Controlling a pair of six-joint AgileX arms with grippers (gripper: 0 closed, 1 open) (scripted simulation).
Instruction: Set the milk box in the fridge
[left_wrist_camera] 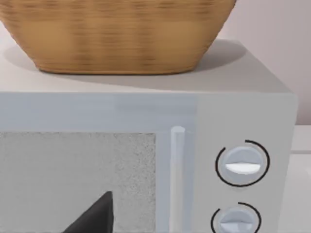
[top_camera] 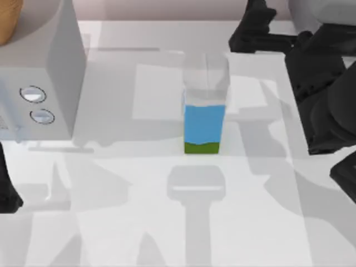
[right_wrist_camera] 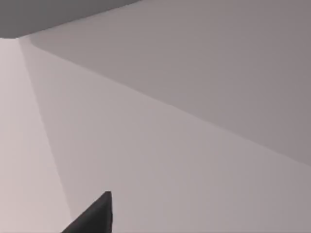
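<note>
A: Standing upright near the middle of the desk [top_camera: 111,233] is the small rectangular milk box [top_camera: 204,114], white-grey ridged top, bright blue side, green band at its base. Nothing touches it.

B: And the hands?

A: The right arm [top_camera: 317,83] is folded at the desk's far right corner, well apart from the carton. Of the left arm, a dark piece shows at the desk's left edge [top_camera: 6,192]. I cannot tell whether either hand is released or clenched; each wrist view shows just a dark fingertip [left_wrist_camera: 95,216].

B: What is the left wrist camera facing?

A: The smooth light-grey box with two round dials [left_wrist_camera: 240,165], a woven tan basket [left_wrist_camera: 116,34] resting on its roof. It sits at the desk's far left corner. That is not the fridge.

B: So the task?

A: Not begun, I judge. The carton stands free with open space on every side, which should suit a grasp across its blue sides, probably by the nearer right arm.
</note>
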